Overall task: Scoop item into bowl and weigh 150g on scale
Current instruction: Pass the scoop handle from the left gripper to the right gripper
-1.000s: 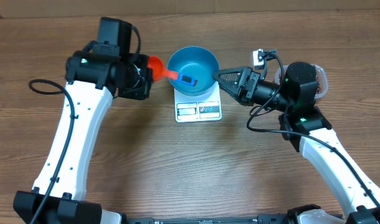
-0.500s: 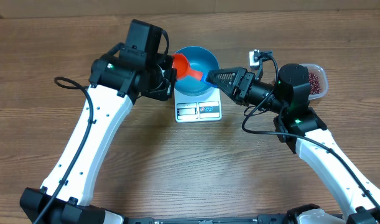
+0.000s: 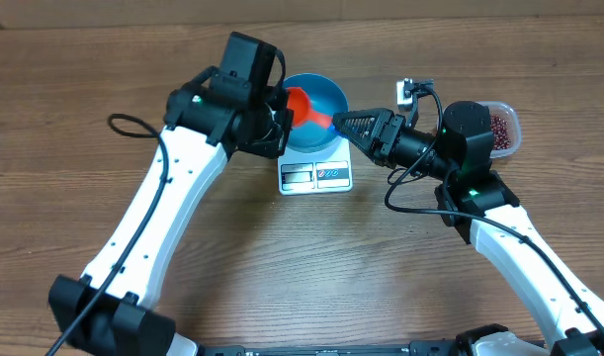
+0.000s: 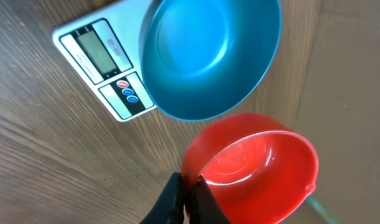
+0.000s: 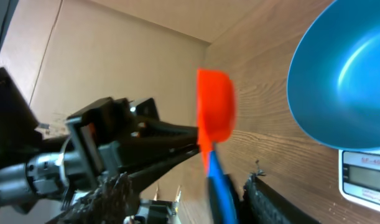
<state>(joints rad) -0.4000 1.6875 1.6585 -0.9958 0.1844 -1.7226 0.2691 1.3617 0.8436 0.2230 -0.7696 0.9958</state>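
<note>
Wood-grain laminate, brown and matte, forms the surface, with plain tan panelling behind it in the wrist views. The left gripper's point(image 4: 188, 188) slim black jaws are closed tight on the thin rim of a glossy red plastic scoop point(image 4: 258, 168), a round cup held just above the near-left edge of the bowl point(image 3: 323, 91). The right gripper point(image 3: 338, 121) reaches in from the right with its dark, tapered jaws parted on either side of the scoop's narrow blue handle point(image 5: 219, 186); whether they already touch it cannot be told. The bowl is round, deep and smooth blue with a soft sheen, and it sits on the far part of the scale point(image 3: 316, 175), a flat white rectangle whose grey display and label panel face the near edge. The item point(image 3: 499, 127), tiny dark red-brown beans, lies piled in a clear plastic tub point(image 3: 514, 117) with rounded corners, at the far right behind the right arm.
</note>
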